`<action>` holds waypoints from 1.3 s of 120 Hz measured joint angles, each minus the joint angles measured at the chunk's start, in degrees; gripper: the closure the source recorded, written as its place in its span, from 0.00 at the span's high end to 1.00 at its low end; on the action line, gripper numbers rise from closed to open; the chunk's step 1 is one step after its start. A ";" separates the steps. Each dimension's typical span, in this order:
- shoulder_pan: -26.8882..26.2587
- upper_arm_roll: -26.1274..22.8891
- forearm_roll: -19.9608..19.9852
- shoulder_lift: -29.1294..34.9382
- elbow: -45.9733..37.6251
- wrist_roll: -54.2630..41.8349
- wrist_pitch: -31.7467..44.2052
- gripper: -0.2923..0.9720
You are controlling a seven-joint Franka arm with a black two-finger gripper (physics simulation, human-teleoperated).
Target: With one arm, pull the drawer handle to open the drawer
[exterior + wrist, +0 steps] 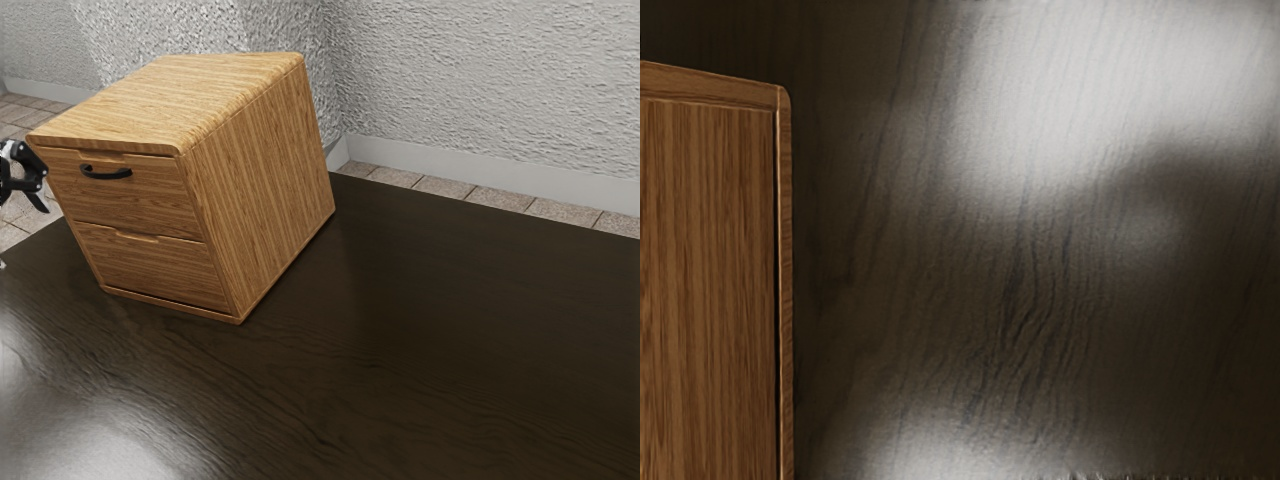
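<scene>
A light wooden cabinet (250, 170) with two drawers stands on the dark table (420, 340). The upper drawer front (125, 195) carries a black curved handle (105, 172) near its top; both drawer fronts sit flush with the cabinet. My gripper (28, 180) shows at the exterior view's left edge, level with the handle and a short way to its left, apart from it. In the wrist view, a corner of the cabinet's wooden front (705, 290) lies beside the bare table (1040, 280).
The lower drawer front (150, 265) sits under the upper one. A rough grey wall (480, 70) and a tiled floor strip (500, 195) lie behind the table. The table stretches wide toward the exterior view's right and front.
</scene>
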State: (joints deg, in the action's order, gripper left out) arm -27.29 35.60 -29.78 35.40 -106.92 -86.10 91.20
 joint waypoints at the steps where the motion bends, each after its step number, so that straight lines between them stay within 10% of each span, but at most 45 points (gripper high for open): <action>1: -0.04 0.06 0.15 -0.04 0.02 -0.34 0.13 0.77; 34: -1.43 3.80 6.85 -0.21 -0.09 -6.97 6.63 0.77; 156: -11.95 18.67 -0.80 -1.54 1.41 -7.81 22.45 0.77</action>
State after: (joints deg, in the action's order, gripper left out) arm -39.24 54.26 -30.58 33.86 -105.52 -93.91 113.65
